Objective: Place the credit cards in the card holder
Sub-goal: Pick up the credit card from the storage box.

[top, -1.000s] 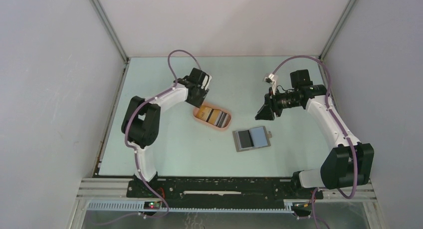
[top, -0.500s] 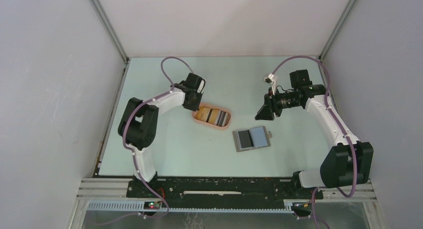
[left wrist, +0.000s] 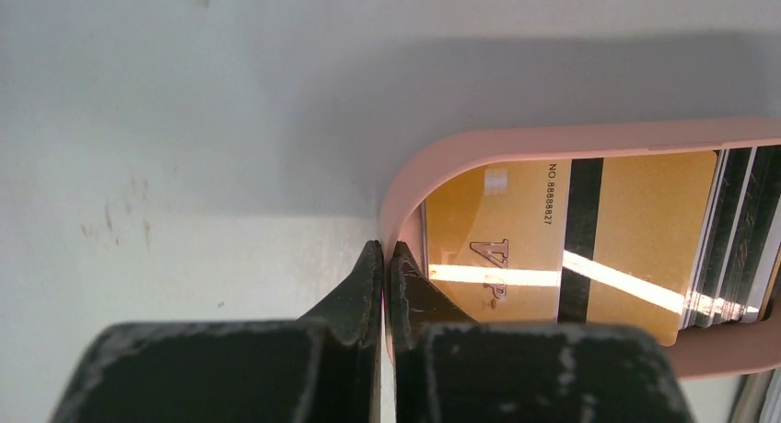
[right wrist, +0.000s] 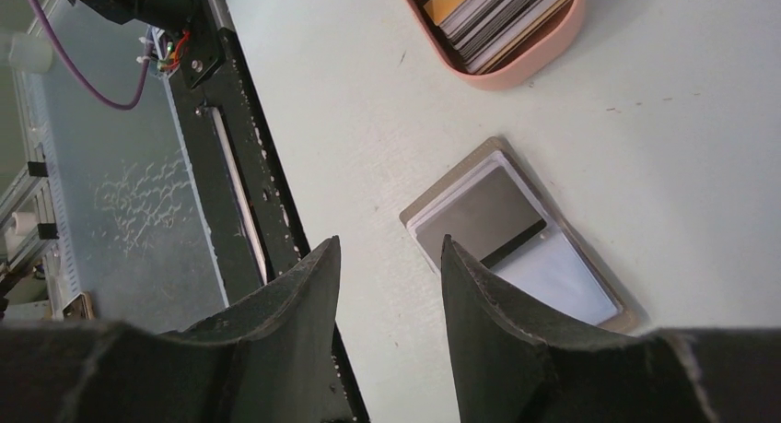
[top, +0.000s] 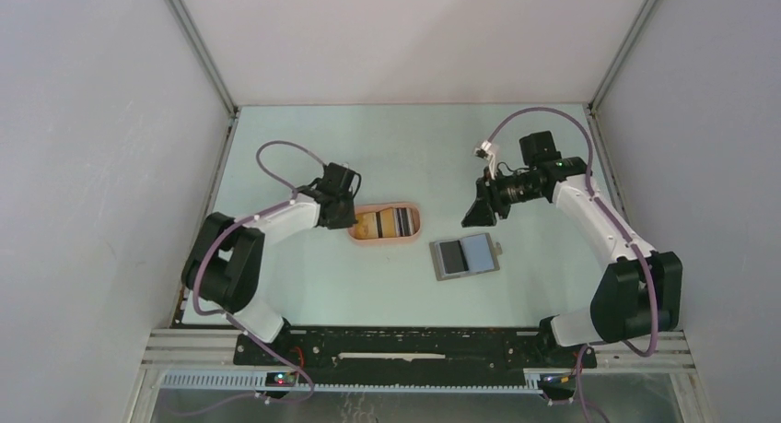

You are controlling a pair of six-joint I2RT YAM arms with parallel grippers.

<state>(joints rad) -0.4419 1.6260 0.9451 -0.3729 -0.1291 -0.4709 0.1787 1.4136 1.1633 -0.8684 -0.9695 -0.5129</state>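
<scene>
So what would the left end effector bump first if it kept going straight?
The peach tray rim, right at the left end effector's tips, probably pinched already. Then the yellow card.

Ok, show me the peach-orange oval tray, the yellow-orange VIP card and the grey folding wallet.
Peach-orange oval tray (left wrist: 571,139): left wrist view, upper rim.
Yellow-orange VIP card (left wrist: 511,225): left wrist view, gold face beside the stripe.
Grey folding wallet (top: 465,255): top external view, where its two halves meet.
</scene>
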